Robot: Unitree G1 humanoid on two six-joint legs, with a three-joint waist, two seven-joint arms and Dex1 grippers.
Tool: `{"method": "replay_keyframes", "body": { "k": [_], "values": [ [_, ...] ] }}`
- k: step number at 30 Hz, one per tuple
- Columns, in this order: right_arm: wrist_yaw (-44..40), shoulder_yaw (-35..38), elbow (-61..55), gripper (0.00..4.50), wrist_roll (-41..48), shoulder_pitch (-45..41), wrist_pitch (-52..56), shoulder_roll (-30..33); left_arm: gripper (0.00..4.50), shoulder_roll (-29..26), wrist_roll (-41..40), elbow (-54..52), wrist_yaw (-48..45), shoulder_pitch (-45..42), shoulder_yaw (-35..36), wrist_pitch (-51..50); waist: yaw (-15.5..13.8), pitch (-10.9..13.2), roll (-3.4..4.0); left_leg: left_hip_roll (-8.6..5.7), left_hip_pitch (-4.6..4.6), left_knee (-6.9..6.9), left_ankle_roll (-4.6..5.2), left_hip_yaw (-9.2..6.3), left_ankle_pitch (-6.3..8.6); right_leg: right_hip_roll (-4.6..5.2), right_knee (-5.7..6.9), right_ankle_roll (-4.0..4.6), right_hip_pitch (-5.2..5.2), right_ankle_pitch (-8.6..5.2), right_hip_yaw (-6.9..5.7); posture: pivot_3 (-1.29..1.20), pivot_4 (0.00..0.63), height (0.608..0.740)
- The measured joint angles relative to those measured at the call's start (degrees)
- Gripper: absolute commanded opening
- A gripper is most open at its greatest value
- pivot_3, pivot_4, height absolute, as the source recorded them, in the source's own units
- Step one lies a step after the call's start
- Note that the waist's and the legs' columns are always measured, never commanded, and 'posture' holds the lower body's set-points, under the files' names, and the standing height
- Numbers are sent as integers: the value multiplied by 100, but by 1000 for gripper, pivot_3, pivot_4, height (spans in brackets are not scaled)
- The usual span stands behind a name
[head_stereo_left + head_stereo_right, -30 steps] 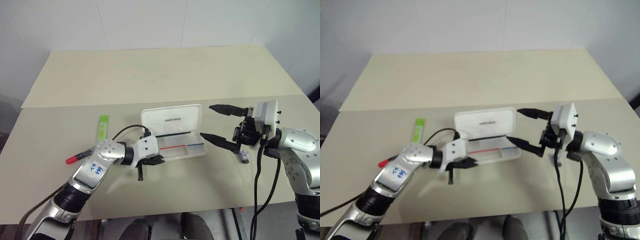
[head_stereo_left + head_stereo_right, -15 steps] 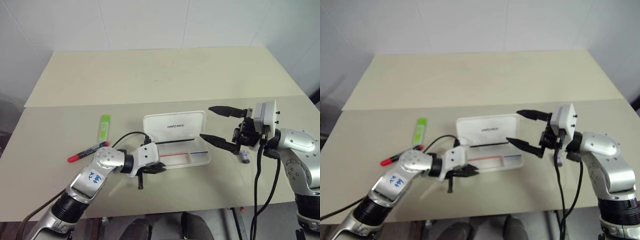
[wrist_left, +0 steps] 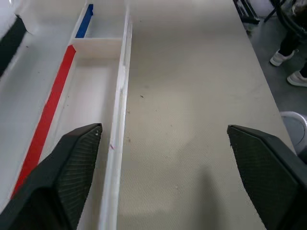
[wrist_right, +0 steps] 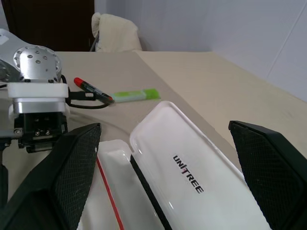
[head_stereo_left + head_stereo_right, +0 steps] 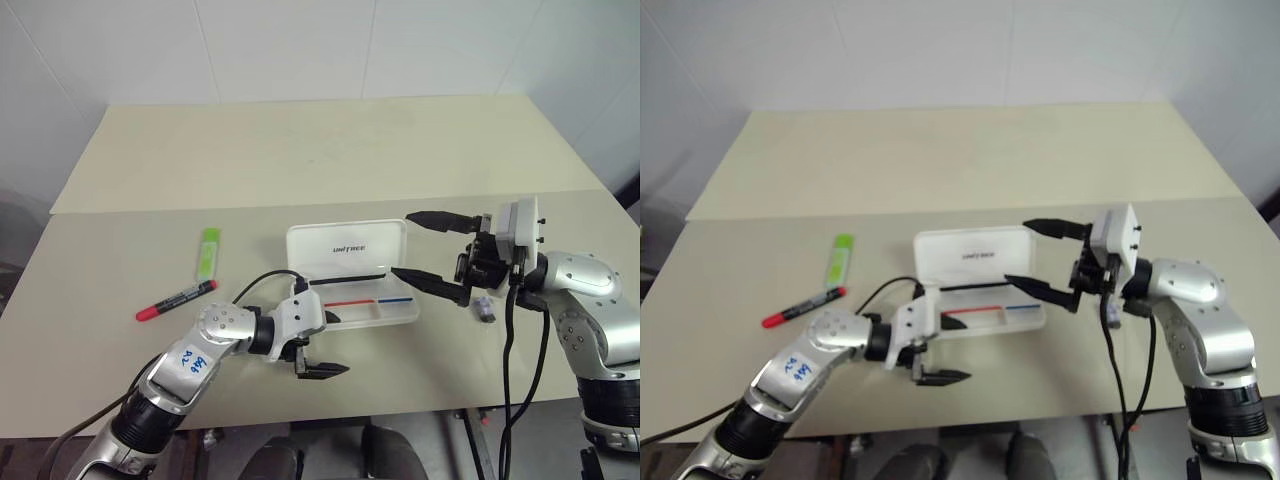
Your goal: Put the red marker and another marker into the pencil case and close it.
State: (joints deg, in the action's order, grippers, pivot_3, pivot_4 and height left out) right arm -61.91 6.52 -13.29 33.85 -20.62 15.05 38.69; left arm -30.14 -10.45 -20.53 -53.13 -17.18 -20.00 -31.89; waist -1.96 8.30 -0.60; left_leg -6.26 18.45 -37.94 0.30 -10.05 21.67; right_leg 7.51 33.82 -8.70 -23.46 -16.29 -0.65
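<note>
Case open, both markers outside it

Left of the pencil case [image 5: 352,275] lie the red marker [image 5: 177,301] and the green marker [image 5: 208,252]. The left gripper [image 5: 312,351], jaws spread and empty, hangs at the case's front edge and could push it. The right gripper [image 5: 432,249], also spread and empty, could knock the lid.

We are seeing the open white plastic pencil case [image 5: 350,285] sitting centre, bare beige table [image 5: 300,150] lying beyond, open-jawed grippers flanking it.
</note>
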Motion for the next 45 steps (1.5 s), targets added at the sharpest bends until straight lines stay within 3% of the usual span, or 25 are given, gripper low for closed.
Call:
{"method": "replay_keyframes", "body": {
  "k": [12,20,29,34,45],
  "values": [
    [-267,-213,358,4500,-84,-305,-160,-223,4479,229,-650,-202,281,752,1273,1021,44,2,3,0,0,1,-2,0,9,0,-1,4,-6,4,-5,0,150,740],
    [-499,-419,818,4500,-173,-614,-271,-449,4479,245,-1317,-867,629,1571,2539,1444,46,4,6,5,-4,0,-4,5,10,-2,-3,15,-5,11,-4,0,150,740],
    [-1245,-569,1398,4500,-217,-1008,-435,-496,4479,-212,-1872,-1553,738,3188,4395,1461,45,10,15,7,-3,9,-4,10,14,-3,-12,18,-6,12,-3,0,150,740],
    [-1962,-678,1828,4500,-440,-1151,-846,-248,4479,-433,-1889,-1129,566,3545,5316,1768,31,11,16,6,-3,8,-5,11,16,-2,-23,21,0,12,-6,0,150,740],
    [-2597,-643,3460,4500,-812,-1468,-2073,373,4479,-911,-1844,261,-147,3673,5759,2360,59,18,28,13,-6,27,-4,31,21,3,-24,28,-10,16,-21,0,150,740]
  ]
}}
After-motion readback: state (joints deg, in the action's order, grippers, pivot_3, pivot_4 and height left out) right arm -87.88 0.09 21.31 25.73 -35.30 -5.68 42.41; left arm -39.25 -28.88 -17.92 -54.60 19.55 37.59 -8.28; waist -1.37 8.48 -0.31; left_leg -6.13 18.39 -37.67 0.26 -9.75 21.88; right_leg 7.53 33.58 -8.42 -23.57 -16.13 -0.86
